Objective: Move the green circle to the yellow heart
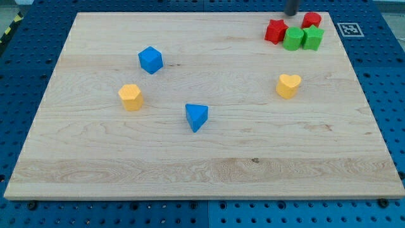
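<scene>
Pale wooden board (202,171) on blue pegboard table (25,69), blocks scattered

The wooden board (209,171) carries two red, two green, two blue and two yellow blocks.

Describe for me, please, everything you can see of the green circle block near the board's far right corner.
The green circle block is a short, matte, solid-green cylinder standing flat on the pale wooden board near the view's top right. It sits in a tight cluster: the red star-shaped block touches its left side, the green star-shaped block presses against its right, and a second red block lies just behind. My tip stands just above it in the view, apparently apart.
</scene>
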